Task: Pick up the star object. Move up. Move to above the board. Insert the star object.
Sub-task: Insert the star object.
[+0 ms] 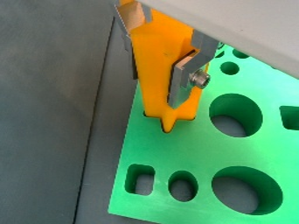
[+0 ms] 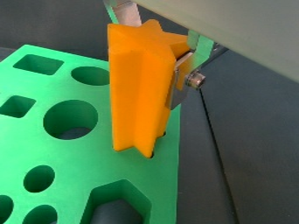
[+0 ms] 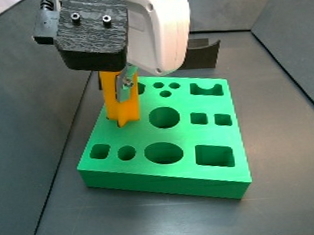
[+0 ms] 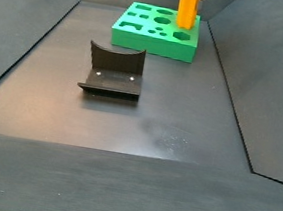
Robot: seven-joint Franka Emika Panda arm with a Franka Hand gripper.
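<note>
Star object [image 1: 160, 74] is standing upright, its lower end entering a hole at the board [image 1: 198, 166] edge, the gripper [image 2: 176, 70] clamping its upper part. A side view is additionally showing the fixture [image 4: 112, 70] well apart from the board.

Here's the gripper [image 3: 122, 80] above the far left part of the scene, and what a chunky build: a rounded white, glossy wrist housing [image 3: 161, 24] sits beside a rough black block [image 3: 89, 35] with two bright round screw heads on its face. In both wrist views the fingers [image 1: 184, 77] are flat silver plates, one carrying a small silver bolt head [image 2: 197, 80] at its side. A pale grey casing edge fills the corner there.
</note>
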